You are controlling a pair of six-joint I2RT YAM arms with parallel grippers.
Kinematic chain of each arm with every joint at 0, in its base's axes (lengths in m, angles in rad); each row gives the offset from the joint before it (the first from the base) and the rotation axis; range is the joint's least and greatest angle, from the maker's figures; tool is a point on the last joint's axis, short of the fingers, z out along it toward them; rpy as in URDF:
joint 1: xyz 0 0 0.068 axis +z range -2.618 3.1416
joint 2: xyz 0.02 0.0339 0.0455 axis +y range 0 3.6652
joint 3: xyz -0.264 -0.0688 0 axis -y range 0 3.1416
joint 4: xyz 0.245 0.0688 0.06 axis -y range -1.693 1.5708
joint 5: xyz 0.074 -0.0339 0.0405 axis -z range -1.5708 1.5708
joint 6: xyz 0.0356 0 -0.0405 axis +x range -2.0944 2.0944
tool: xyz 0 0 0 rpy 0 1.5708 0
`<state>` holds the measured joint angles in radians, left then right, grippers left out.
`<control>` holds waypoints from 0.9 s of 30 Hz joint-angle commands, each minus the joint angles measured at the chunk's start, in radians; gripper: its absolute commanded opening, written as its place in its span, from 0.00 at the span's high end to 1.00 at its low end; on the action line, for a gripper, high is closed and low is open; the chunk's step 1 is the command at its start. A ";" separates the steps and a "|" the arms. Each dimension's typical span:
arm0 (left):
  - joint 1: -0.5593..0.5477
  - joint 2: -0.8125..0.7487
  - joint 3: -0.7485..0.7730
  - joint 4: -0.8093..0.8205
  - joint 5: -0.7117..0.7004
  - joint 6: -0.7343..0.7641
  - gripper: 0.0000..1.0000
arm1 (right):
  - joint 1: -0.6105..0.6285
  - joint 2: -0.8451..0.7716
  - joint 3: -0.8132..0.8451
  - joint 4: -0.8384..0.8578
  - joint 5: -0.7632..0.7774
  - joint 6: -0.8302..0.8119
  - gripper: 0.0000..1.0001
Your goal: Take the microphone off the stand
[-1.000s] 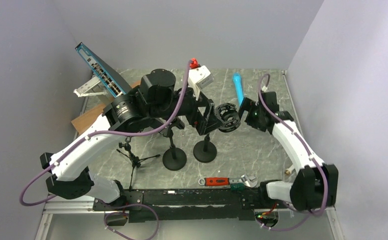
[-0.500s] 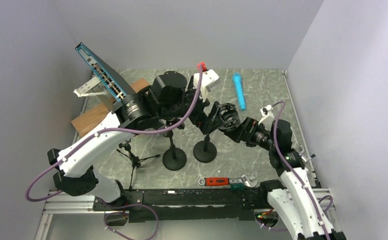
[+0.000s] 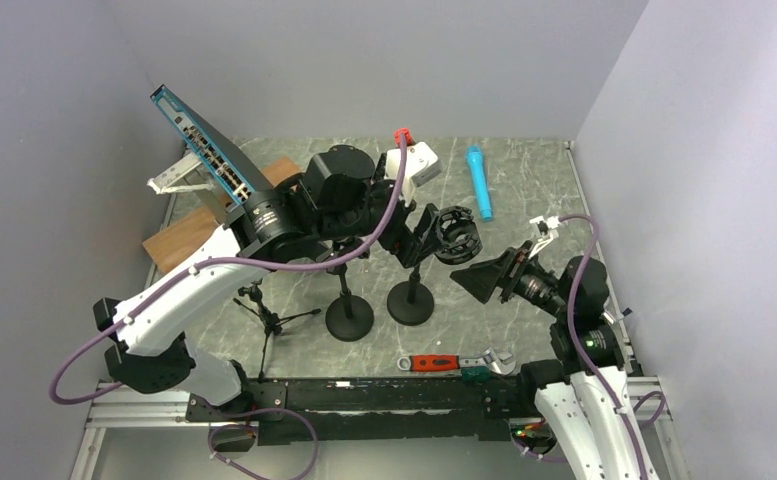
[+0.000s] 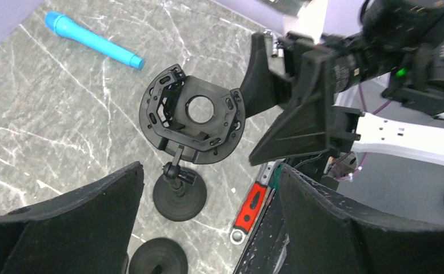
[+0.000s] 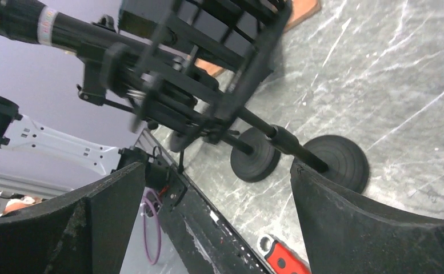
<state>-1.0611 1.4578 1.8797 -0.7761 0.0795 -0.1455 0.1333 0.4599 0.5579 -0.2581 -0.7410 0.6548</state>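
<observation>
- Beyond the stand (image 3: 411,300), the blue microphone (image 3: 479,182) is lying flat on the table (image 3: 524,200), well apart.
- The left gripper (image 4: 208,171) is hovering near the stand's ring, fingers spread wide.
- The right gripper (image 5: 218,166) is gaping open right of the stand.

The grey marble-patterned tabletop (image 3: 529,185) looked smooth, with a faint sheen. At one o'clock on it, the bright blue microphone (image 3: 479,182) looked like smooth matt plastic. The black ring-shaped stand mount (image 4: 192,121) was matt plastic, and its round base (image 4: 179,197) was dull black. At six o'clock, the red-handled wrench (image 3: 434,362) had a shiny bare-metal head. At ten o'clock, the brown board (image 3: 179,238) looked like unfinished wood.
</observation>
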 commanded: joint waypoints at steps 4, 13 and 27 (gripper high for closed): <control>0.011 0.111 0.171 -0.143 -0.076 0.047 0.27 | 0.001 -0.042 0.143 -0.011 0.082 -0.009 0.00; 0.070 0.158 0.183 -0.200 -0.045 0.087 0.54 | 0.002 -0.046 0.193 -0.049 0.145 -0.066 0.00; 0.070 0.205 0.107 -0.160 0.006 0.077 0.66 | 0.002 -0.020 0.200 -0.030 0.130 -0.079 0.00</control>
<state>-0.9878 1.6505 2.0033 -0.9695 0.0505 -0.0639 0.1333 0.4366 0.7227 -0.3138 -0.6102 0.5869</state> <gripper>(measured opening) 0.351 0.997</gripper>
